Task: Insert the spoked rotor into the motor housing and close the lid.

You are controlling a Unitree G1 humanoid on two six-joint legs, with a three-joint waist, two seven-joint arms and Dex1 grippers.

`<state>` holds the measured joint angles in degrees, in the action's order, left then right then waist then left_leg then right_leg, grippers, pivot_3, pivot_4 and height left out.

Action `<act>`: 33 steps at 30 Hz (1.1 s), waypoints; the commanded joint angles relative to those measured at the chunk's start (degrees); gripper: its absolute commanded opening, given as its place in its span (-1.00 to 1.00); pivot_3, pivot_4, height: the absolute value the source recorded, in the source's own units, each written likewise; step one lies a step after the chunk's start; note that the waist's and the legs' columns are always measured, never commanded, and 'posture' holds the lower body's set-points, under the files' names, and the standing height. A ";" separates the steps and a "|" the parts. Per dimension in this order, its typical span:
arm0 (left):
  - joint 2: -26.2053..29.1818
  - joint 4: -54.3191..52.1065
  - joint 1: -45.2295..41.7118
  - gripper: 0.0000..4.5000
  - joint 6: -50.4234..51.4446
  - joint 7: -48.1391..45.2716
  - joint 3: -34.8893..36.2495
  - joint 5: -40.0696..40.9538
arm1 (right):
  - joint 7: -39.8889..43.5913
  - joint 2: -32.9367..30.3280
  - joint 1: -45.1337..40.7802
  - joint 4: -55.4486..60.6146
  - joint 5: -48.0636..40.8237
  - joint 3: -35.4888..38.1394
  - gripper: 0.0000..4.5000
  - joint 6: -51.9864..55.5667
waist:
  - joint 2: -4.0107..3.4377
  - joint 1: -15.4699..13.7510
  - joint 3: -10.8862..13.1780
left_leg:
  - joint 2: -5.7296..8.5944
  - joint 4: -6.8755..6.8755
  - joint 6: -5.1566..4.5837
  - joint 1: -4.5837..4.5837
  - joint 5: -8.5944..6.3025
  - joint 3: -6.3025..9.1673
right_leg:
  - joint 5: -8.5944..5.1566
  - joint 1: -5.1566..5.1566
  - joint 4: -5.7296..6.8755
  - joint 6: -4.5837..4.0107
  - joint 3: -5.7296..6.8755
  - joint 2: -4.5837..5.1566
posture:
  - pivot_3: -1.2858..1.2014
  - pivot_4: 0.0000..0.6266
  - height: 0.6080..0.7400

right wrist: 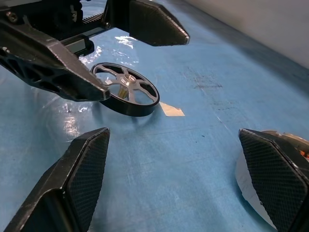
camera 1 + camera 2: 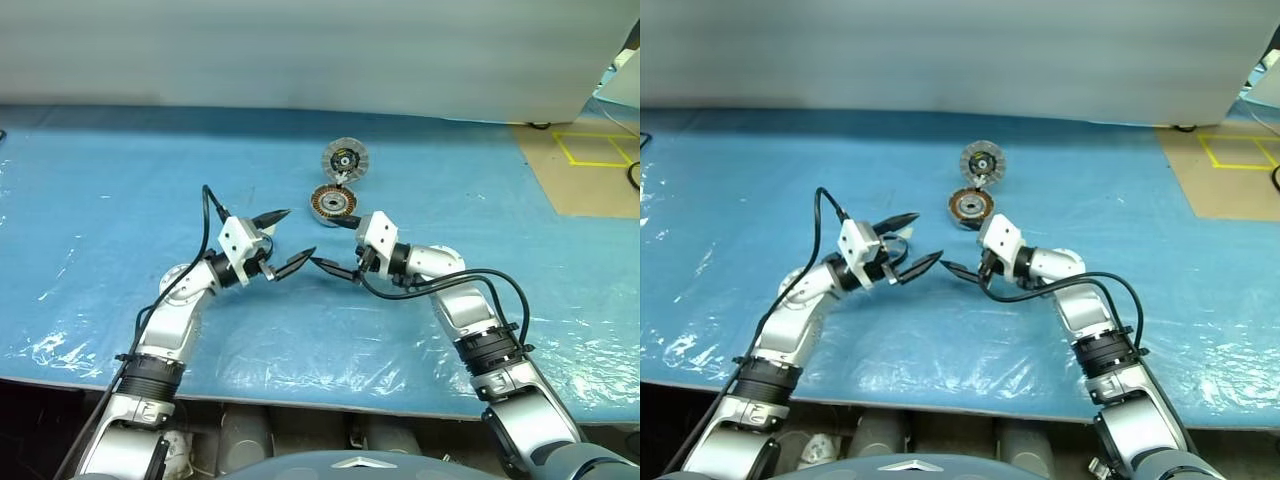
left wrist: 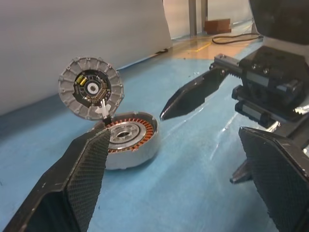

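Left wrist view — lid (image 3: 91, 87) raised over motor housing (image 3: 129, 143) — both grippers open.

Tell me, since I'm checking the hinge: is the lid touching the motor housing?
Touching. The left wrist view shows the lid standing open, its lower edge meeting the motor housing's rim at a small white hinge piece.

head pair overhead, wrist views low, close

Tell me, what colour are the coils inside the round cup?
Copper-orange, ringing a pale silver centre of the cup; clearest in the left wrist view.
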<state>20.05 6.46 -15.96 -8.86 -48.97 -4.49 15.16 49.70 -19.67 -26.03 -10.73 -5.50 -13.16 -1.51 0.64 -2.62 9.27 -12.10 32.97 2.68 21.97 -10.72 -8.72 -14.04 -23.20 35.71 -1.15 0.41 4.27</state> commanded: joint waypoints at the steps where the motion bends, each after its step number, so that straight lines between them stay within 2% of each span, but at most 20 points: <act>1: 1.33 -1.91 1.23 0.99 -0.93 -0.79 1.30 0.73 | -0.23 -0.38 0.15 1.49 -0.33 0.98 1.00 -1.15 | 0.00 -0.02 0.00 | 0.00 0.00 0.00 0.00 0.00 0.00 | 0.00 0.00 0.00 0.00 0.00 0.00 | 0.03 -0.52 1.00; 11: 3.17 -2.21 2.22 0.99 -1.48 -1.58 2.30 1.20 | 0.06 -0.79 -0.07 0.96 -0.35 0.98 1.00 -1.06 | 0.00 -0.04 0.00 | 0.00 0.00 0.00 0.00 0.00 0.00 | 0.00 0.00 0.00 0.00 0.00 0.00 | 0.03 -0.52 1.00; 33: 2.19 -0.88 1.59 0.99 -2.07 -2.28 1.98 0.66 | -0.11 -1.63 0.09 1.25 -0.36 1.18 1.00 -0.51 | 0.00 -0.05 0.00 | 0.00 0.00 0.00 0.00 0.00 0.00 | 0.00 0.00 0.00 0.00 -0.01 0.00 | 0.03 -0.52 1.00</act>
<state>22.28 6.33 -13.67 -9.63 -51.08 -2.78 15.48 49.77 -20.97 -25.70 -10.73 -5.50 -13.00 -1.47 0.64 -2.66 9.27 -12.10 32.97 2.68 21.97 -10.72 -8.73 -14.04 -23.20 35.71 -1.16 0.41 4.27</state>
